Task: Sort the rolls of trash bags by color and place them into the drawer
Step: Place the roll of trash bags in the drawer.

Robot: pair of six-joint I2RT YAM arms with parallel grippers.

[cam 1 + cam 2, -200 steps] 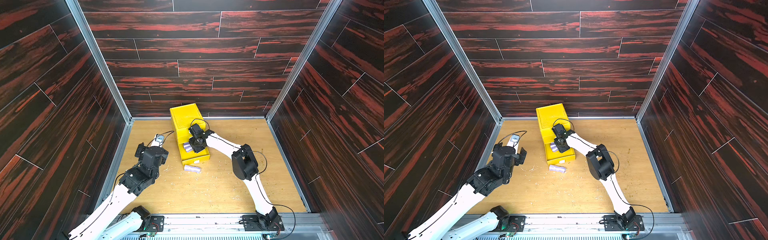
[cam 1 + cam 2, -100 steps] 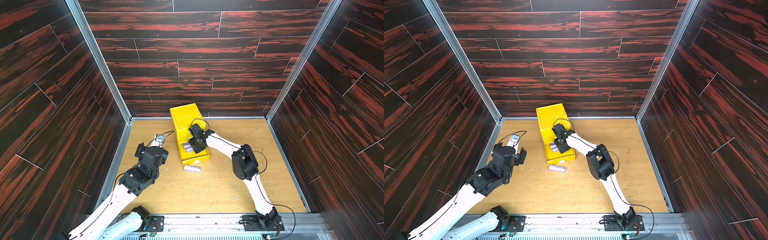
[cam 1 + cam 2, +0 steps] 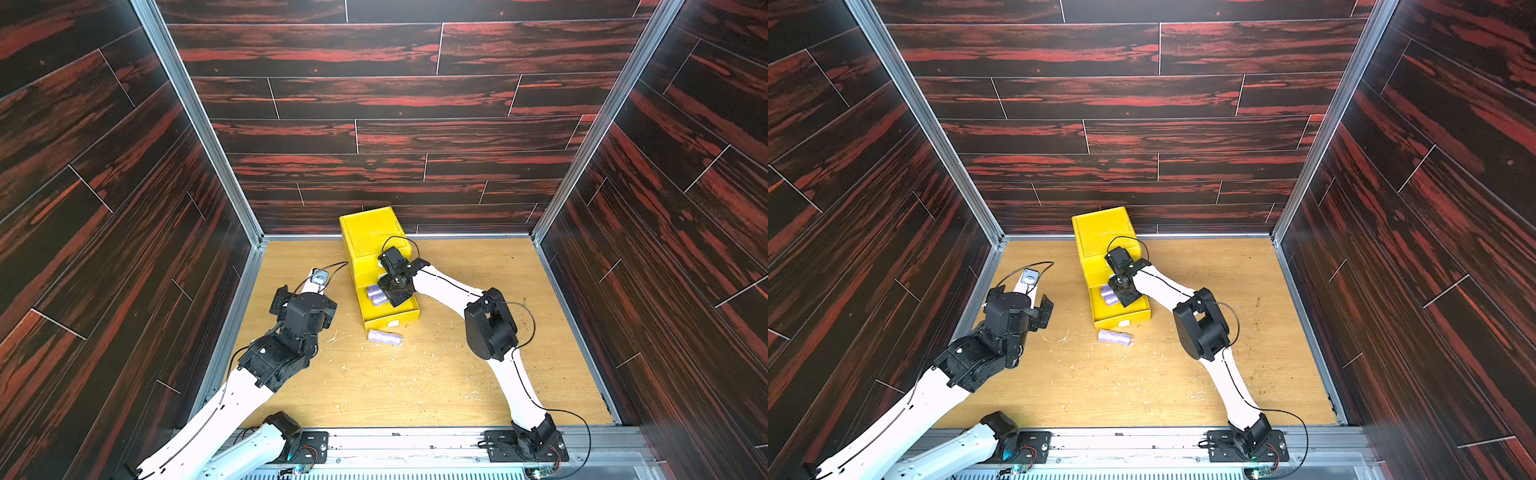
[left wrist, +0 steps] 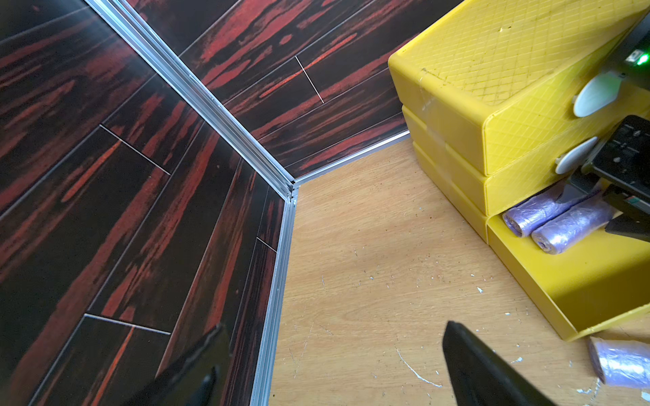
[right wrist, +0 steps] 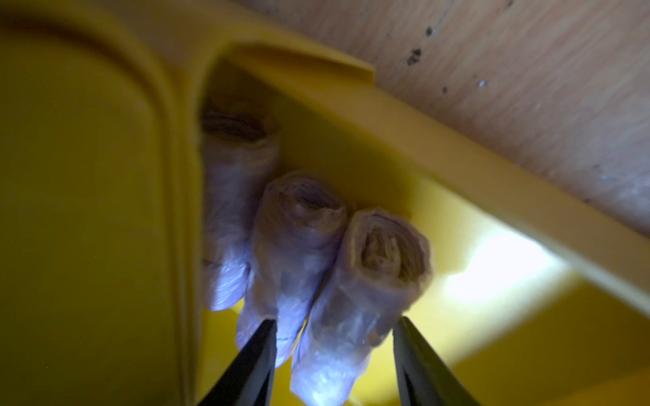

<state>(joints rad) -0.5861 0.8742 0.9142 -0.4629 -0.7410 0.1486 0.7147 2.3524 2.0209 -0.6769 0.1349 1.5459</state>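
- Between the fingertips of the right gripper lies a lavender roll, end-on to the wrist camera. It is thin crinkly film wound on itself, so I judge it very light, soft under pressure and slick-skinned.
- A roll like this is best taken across its middle, jaws square to its axis, with a gentle squeeze. Pinched at an end, it would likely flatten or let a loose layer slide.
- The right gripper's jaws stand about half parted, a little wider than that roll. One finger is slipped in between it and its neighbour. Neither finger plainly presses the roll, so I judge it to be lying free, not carried.
- Just beyond, packed side by side, lie a second roll and a third roll. The third is tucked deepest, under the closed drawers above.
- Around all three is the open bottom drawer of the yellow chest. The gripper reaches down into it.
- Farther out, past the drawer's front, a fourth lavender roll lies on its side on the wooden floor. It is near the drawer but apart from it, and clear all round for a grasp across the middle.
- Farthest off, across the floor, the left gripper hangs with jaws spread wide, empty and touching nothing.
- No pink or green rolls show anywhere.
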